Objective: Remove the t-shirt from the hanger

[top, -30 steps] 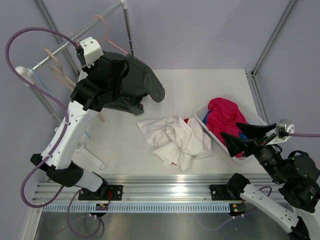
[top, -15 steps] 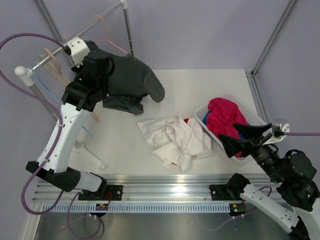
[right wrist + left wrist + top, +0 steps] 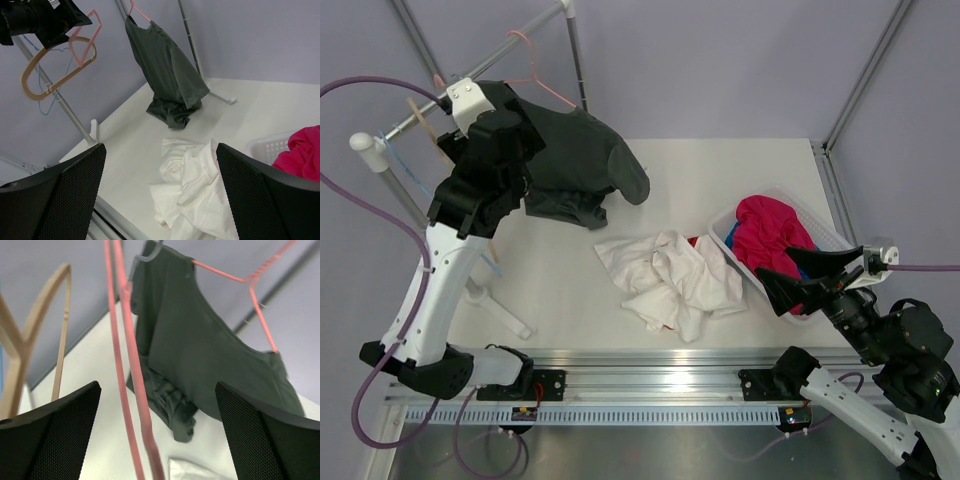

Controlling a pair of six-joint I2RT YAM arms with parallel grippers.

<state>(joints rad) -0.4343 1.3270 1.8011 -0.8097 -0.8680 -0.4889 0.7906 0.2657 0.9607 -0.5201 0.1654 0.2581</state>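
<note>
The white t-shirt (image 3: pixel 672 282) (image 3: pixel 200 190) lies crumpled on the table, off any hanger, just left of the basket. The salmon-pink hanger (image 3: pixel 126 355) (image 3: pixel 84 39) hangs at the rail, and its two thin bars pass between the fingers of my left gripper (image 3: pixel 157 388) without touching either one. That gripper (image 3: pixel 80 21) is open, raised at the rack's left end. My right gripper (image 3: pixel 160 147) (image 3: pixel 782 262) is open and empty, hovering at the near right above the basket's edge, apart from the t-shirt.
A dark grey t-shirt (image 3: pixel 582 165) hangs from another pink hanger (image 3: pixel 538 72) on the rail (image 3: pixel 520 35), its hem touching the table. A beige hanger (image 3: pixel 52 77) and a blue wire hanger (image 3: pixel 47 106) hang beside the salmon one. A white basket (image 3: pixel 720 236) holds a magenta garment (image 3: pixel 768 232).
My left gripper has gone from shut to open and let go of the salmon-pink hanger. The left arm moved slightly left toward the rail. The right arm barely moved.
</note>
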